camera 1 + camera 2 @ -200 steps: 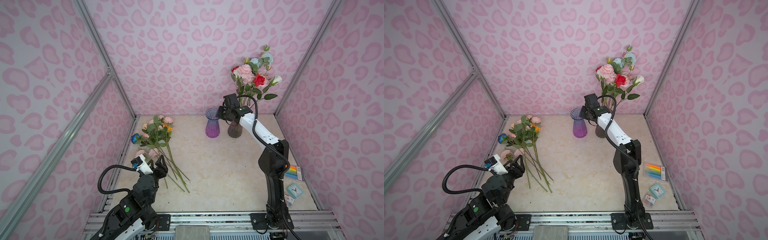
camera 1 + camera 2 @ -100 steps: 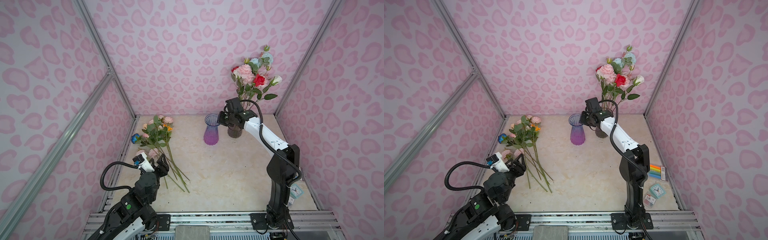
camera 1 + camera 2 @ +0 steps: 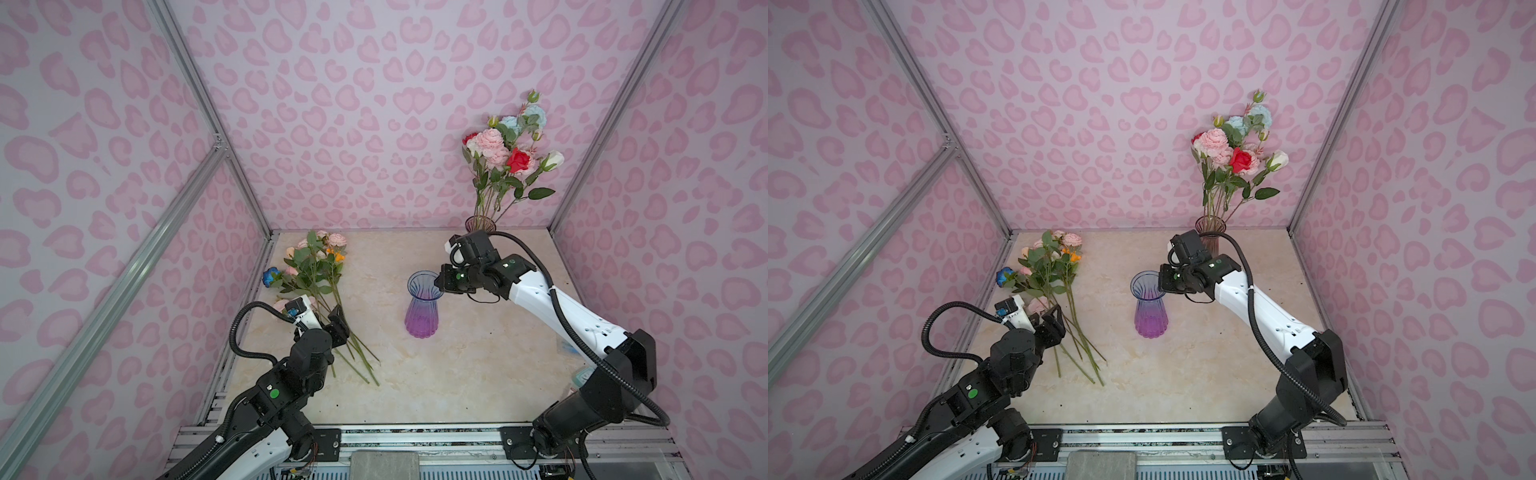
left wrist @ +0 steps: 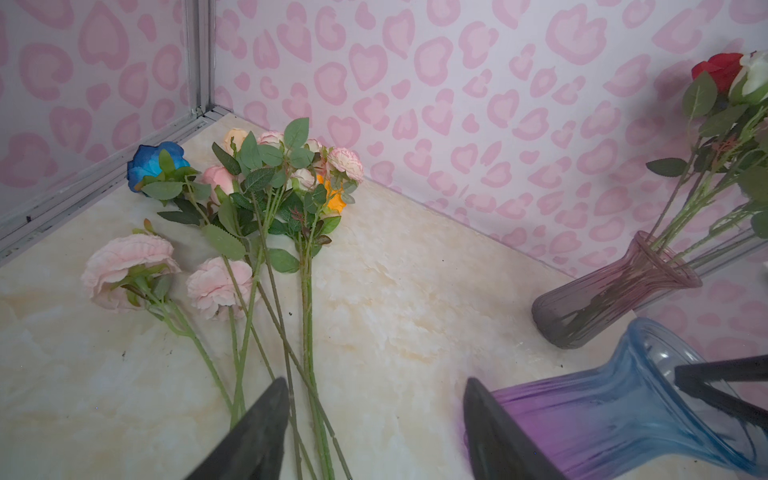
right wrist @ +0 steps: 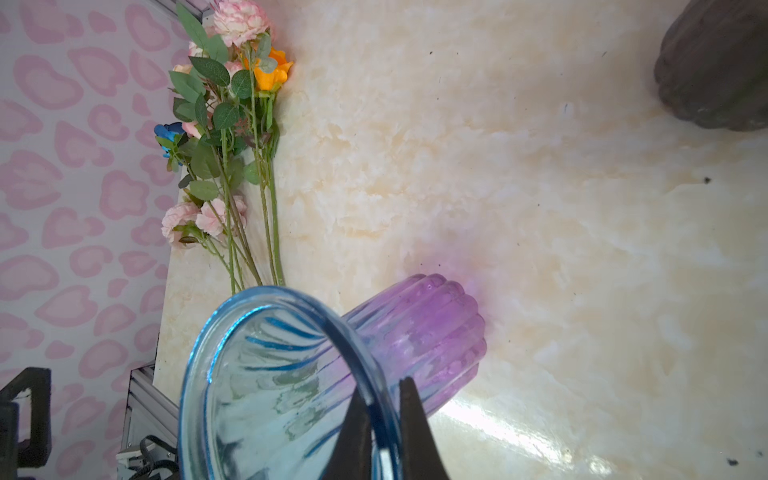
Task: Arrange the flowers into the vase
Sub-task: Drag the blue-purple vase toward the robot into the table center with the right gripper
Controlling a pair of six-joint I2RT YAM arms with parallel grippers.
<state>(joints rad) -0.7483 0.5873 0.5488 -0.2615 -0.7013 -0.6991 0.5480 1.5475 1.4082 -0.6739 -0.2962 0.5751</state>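
I see two vases, right claw [image 5: 382,388] pinching the blue-purple vase [image 3: 422,307] by its rim, left claw [image 4: 374,386] spread over one bunch of flowers [image 3: 313,266], one bouquet [image 3: 509,153] in the smoky vase [image 3: 480,224].

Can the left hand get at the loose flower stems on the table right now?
Probably yes: the left hand is open high over the middle of the stems, nothing lies between, and the blue-purple vase pinched by the right hand is off to the side.

Blue-purple vase [image 3: 422,309] pulled to mid-table by right claw [image 3: 439,286], away from smoky vase [image 3: 480,224], left claw [image 3: 337,320] nearer the flowers [image 3: 311,266]
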